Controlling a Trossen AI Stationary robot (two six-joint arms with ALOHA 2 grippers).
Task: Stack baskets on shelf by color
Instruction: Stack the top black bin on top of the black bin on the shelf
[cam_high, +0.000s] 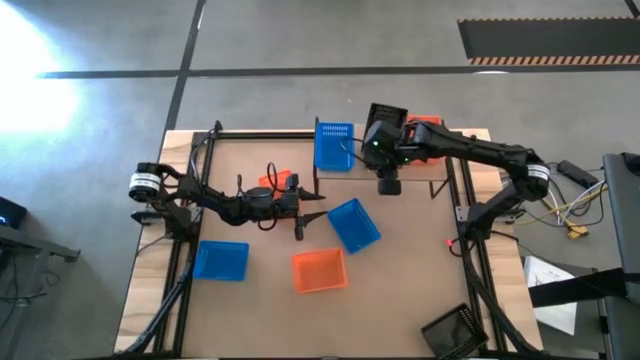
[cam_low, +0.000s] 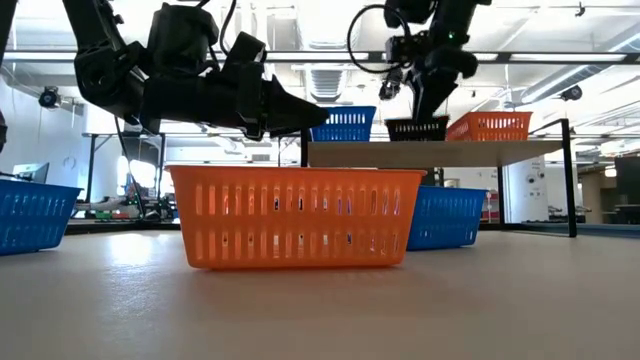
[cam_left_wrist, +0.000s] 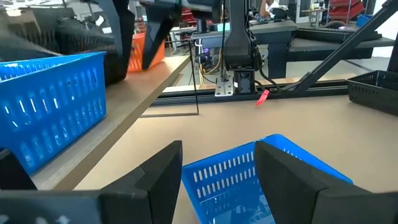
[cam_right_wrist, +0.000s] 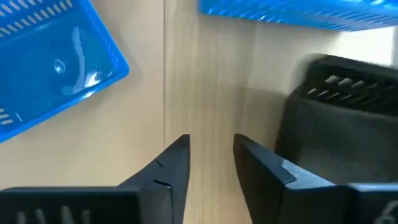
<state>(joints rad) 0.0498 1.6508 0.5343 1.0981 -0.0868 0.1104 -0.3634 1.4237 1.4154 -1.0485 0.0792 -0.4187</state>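
While the right hand is held above the front edge of the long light-wood shelf on thin black legs, its two dark fingers are seen parted, with only bare plank between them and nothing grasped. Just beside that hand on the shelf a black perforated plastic basket is set, and a blue perforated basket stands at the shelf's left end; an orange perforated basket is seen at the other end, partly hidden from above by the right arm. The left hand is held over the tan worktop near its middle, fingers partly open and empty, pointing at a tilted blue basket lying just beyond them. An orange basket rests nearer the front of the worktop, another blue basket lies at the front left, and a black basket sits at the front right corner. Something orange is glimpsed behind the left arm, possibly another basket, though too little of it is shown to tell.
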